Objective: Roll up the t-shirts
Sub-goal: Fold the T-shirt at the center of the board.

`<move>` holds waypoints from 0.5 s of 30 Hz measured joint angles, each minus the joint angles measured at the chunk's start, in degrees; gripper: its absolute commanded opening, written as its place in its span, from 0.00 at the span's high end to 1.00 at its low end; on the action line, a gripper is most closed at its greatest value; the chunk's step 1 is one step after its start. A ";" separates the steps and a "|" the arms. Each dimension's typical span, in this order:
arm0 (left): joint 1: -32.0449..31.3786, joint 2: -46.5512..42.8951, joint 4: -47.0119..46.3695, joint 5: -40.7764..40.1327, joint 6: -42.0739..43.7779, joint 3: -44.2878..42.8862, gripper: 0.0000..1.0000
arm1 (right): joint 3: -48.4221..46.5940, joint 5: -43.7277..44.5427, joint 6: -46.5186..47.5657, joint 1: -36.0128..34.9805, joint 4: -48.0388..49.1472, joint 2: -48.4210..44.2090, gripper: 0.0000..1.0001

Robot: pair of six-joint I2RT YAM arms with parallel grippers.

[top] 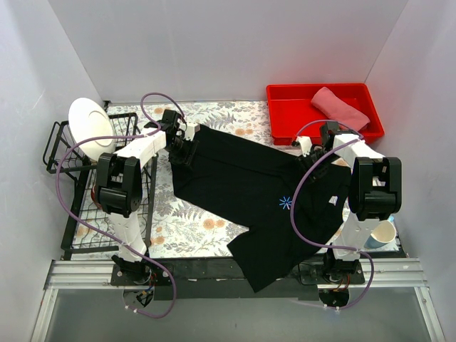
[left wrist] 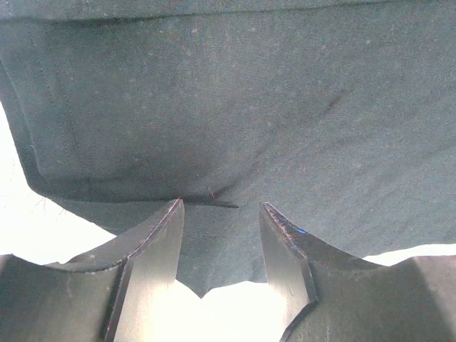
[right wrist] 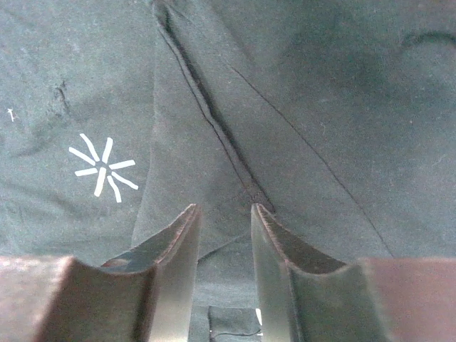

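Top view: the large black cotton t-shirt (top: 249, 185) lies spread on the floral-patterned tablecloth (top: 185, 228), its long axis running diagonally from far left to near right, with the small light-blue starburst print (top: 286, 203) facing up. The left pincer (top: 178, 151) sits at the shirt's far-left edge and the right pincer (top: 318, 151) over its body, in from the edges. The salmon-pink t-shirt (top: 340, 107) lies bunched in the red plastic tray (top: 285, 114) at far right, apart from both arms. Left wrist view: the left pincer (left wrist: 221, 214) is partly open with a clear gap between its fingers. The hem of the black shirt (left wrist: 249, 107) crosses that gap, a corner of cloth pointing down between them; no firm pinch is visible. Right wrist view: the right pincer (right wrist: 224, 214) shows a narrower gap. It straddles a seam ridge of the black shirt (right wrist: 342, 107) that runs straight away from the fingers, with the starburst (right wrist: 103, 167) to the left.
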State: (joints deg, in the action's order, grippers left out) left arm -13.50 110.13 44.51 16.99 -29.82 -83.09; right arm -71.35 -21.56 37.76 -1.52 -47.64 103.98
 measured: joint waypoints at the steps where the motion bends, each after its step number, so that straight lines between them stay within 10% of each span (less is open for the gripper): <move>1: 0.00 0.00 0.00 0.00 0.00 0.00 0.54 | 0.09 0.20 0.00 0.00 0.09 0.00 0.60; 8: 0.00 0.02 0.04 0.02 -0.02 -0.70 0.54 | 2.69 1.77 -0.04 0.00 2.82 -0.13 0.59; 15: -0.02 0.04 0.00 0.02 -0.02 -1.68 0.54 | 4.70 4.44 0.26 0.00 5.53 -1.66 0.86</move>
State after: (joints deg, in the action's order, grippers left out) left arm -13.52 110.17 44.51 17.02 -29.85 -84.77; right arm -66.65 -17.12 38.02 -1.52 -42.11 102.32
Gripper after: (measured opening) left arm 0.459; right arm 0.226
